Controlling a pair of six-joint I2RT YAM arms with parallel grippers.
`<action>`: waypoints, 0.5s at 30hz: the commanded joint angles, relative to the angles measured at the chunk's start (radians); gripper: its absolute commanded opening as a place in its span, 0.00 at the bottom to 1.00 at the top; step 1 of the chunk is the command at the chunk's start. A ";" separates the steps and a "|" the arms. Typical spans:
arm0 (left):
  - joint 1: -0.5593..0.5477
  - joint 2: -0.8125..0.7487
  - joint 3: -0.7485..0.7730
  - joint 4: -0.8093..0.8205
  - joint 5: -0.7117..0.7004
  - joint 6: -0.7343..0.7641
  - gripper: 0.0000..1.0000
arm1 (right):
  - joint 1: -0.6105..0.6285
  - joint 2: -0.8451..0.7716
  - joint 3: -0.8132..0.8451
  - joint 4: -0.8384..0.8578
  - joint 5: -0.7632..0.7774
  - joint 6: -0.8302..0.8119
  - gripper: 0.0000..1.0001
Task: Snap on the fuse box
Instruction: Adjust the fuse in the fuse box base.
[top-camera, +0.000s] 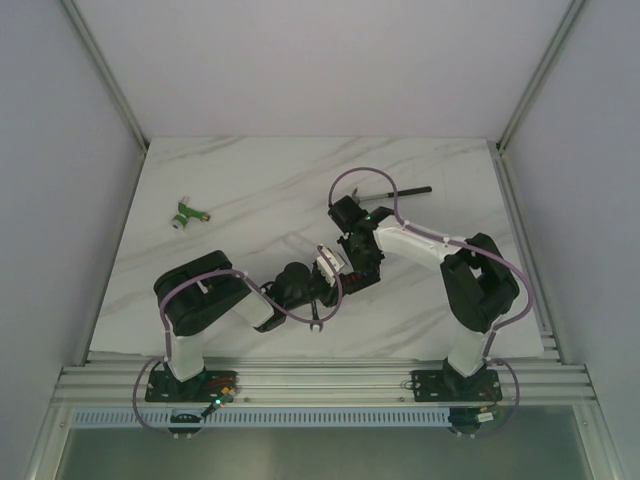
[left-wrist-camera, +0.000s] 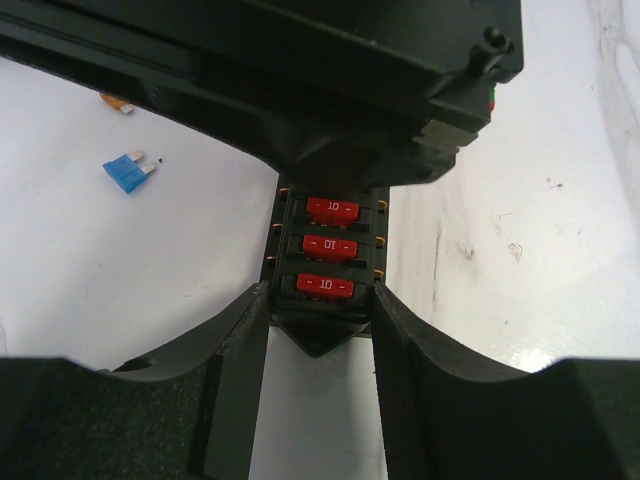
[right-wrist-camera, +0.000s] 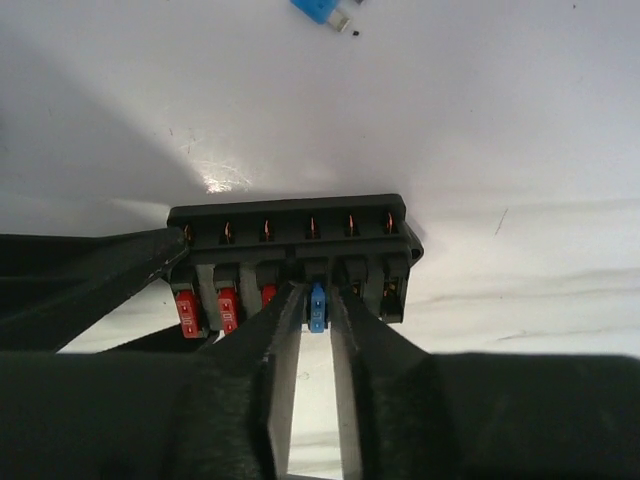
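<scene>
The black fuse box (left-wrist-camera: 330, 262) lies on the white table with three red fuses marked 10 showing. My left gripper (left-wrist-camera: 320, 305) is shut on its near end, one finger on each side. In the right wrist view the box (right-wrist-camera: 290, 225) shows three red fuses at the left. My right gripper (right-wrist-camera: 318, 300) is slightly open around a blue fuse (right-wrist-camera: 317, 310) sitting in the fourth slot. In the top view both grippers, left (top-camera: 333, 280) and right (top-camera: 358, 266), meet at mid-table and hide part of the box. No clear cover is in view.
A loose blue fuse (left-wrist-camera: 128, 172) and an orange one (left-wrist-camera: 115, 102) lie left of the box. A green-and-white connector (top-camera: 186, 214) sits far left. A long black tool (top-camera: 400, 190) lies behind the right arm. A small wrench (top-camera: 315, 323) lies near the front.
</scene>
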 joint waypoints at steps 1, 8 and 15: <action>-0.003 0.005 -0.011 -0.058 -0.014 0.000 0.11 | 0.004 -0.057 -0.038 0.052 -0.032 0.031 0.31; -0.003 0.006 -0.010 -0.060 -0.013 0.001 0.12 | -0.005 -0.136 -0.061 0.044 -0.006 0.040 0.36; -0.002 0.007 -0.008 -0.062 -0.013 0.000 0.12 | -0.019 -0.099 -0.068 0.072 -0.027 0.030 0.26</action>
